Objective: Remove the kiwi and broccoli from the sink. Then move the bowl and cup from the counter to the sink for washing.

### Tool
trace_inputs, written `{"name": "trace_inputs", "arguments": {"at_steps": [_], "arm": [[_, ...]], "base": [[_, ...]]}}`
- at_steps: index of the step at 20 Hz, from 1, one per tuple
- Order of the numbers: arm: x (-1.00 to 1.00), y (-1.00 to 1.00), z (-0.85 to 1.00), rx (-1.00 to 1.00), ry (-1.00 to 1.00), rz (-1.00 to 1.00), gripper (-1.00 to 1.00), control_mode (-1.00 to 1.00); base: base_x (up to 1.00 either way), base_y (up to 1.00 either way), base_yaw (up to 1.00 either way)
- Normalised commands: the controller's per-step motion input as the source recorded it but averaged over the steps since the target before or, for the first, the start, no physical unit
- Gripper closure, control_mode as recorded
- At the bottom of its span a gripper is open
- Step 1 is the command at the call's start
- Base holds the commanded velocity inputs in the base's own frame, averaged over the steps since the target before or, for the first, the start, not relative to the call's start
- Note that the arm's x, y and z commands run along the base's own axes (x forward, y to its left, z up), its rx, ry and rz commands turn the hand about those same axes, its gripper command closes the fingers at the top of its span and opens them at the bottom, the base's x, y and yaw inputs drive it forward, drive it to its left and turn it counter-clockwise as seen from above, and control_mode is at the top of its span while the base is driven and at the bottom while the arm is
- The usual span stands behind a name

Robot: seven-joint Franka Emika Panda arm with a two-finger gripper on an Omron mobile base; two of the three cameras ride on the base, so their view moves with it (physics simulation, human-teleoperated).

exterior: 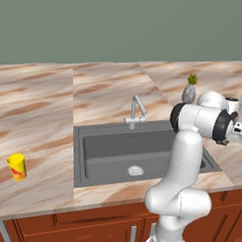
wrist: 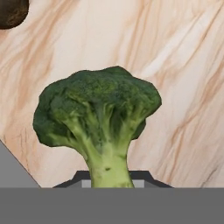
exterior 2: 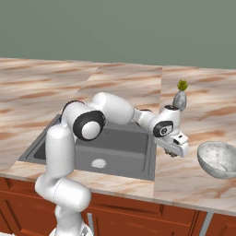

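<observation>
The bench (exterior: 39,105) of pinkish-tan veined marble spans the scene over reddish-brown cabinets (exterior: 89,225), and set into it is the dark grey sink (exterior: 117,150) with its round drain (exterior: 135,170) and a silver tap (exterior: 135,111) at the back rim. The basin shows bare around the drain in both base views. The white arm (exterior 2: 64,152) rises in front of the sink and reaches across to the stretch of bench on the sink's right side. On that same side, near the bench's front edge, sits the whitish-grey bowl (exterior 2: 217,159), just beyond the arm's hand in the right base view. Behind the hand stands a grey egg-shaped vase (exterior 2: 180,99) with a green tuft. Well apart, on the bench left of the sink, stands the yellow cup (exterior: 16,167), upright, a red-orange mark on its side. In the hand view the claw (wrist: 109,179) is clenched on the stalk of the broccoli (wrist: 98,113), whose green head stands over the marble surface; whether it touches the bench I cannot tell. The brown kiwi (wrist: 12,12) lies on the marble at the top left corner of that view, apart from the broccoli.
</observation>
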Motion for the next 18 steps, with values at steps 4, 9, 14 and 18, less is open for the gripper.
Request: {"name": "trace_inputs", "arguments": {"at_steps": [4,9,14,18], "arm": [[0.06,-0.09,-0.17,0.0,0.0,0.0,1.0,-1.0],[0.05,-0.04,-0.17,0.0,-0.01,0.0,1.0,-1.0],[0.05,-0.05,-0.16,0.0,-0.01,0.0,1.0,-1.0],[0.03,-0.06,-0.17,0.0,0.0,0.0,1.0,-1.0]], "base": [[0.0,0.0,0.0],[0.0,0.0,0.0],[0.0,0.0,0.0],[0.0,0.0,0.0]]}}
